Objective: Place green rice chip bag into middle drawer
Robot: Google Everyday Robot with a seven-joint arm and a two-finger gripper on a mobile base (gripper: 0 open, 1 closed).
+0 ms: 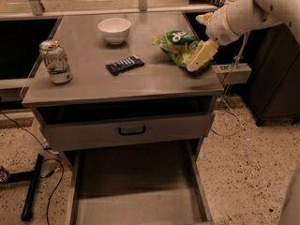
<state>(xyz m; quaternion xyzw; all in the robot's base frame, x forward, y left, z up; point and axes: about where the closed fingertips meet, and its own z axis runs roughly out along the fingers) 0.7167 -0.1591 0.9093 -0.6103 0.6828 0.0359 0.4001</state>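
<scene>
The green rice chip bag (pixel 178 46) lies crinkled on the right part of the grey cabinet top (pixel 93 83). My gripper (pixel 199 56) comes in from the upper right on a white arm and sits right at the bag's right edge, low over the cabinet top. The middle drawer (pixel 136 198) is pulled out at the bottom of the view; its grey floor is bare.
A white bowl (pixel 114 30) stands at the back of the cabinet top. A small dark blue packet (pixel 124 64) lies in the middle. A drink can (pixel 55 62) stands at the left. A shut drawer front with a black handle (pixel 131 131) sits above the open drawer. Cables lie on the floor at left.
</scene>
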